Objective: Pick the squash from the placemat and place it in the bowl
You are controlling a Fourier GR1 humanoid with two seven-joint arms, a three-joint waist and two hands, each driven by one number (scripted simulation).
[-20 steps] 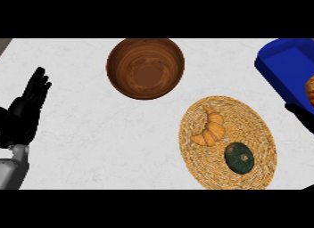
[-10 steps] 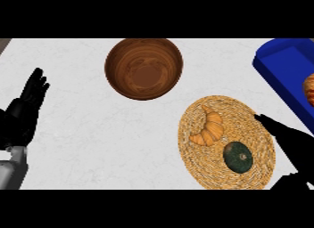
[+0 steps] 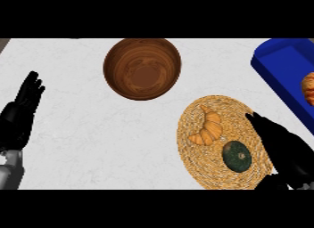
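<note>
One squash (image 3: 237, 156), dark green, lies on the single woven placemat (image 3: 206, 171) just beside the fingers (image 3: 262, 127) of the right hand (image 3: 288, 149), which reach over the mat's right edge straight and holding nothing. Two croissants are in view: one (image 3: 208, 127) shares the mat with the squash, just ahead of it and level with the fingertips; the other (image 3: 311, 88) sits inside a blue tray (image 3: 278, 71), beyond the right hand. One wooden bowl (image 3: 142, 68) stands on the white bench (image 3: 87, 129), well ahead and left of those fingers, with nothing inside. The left hand (image 3: 18, 118) rests at the left edge, fingers up and spread open, well apart from everything.
</note>
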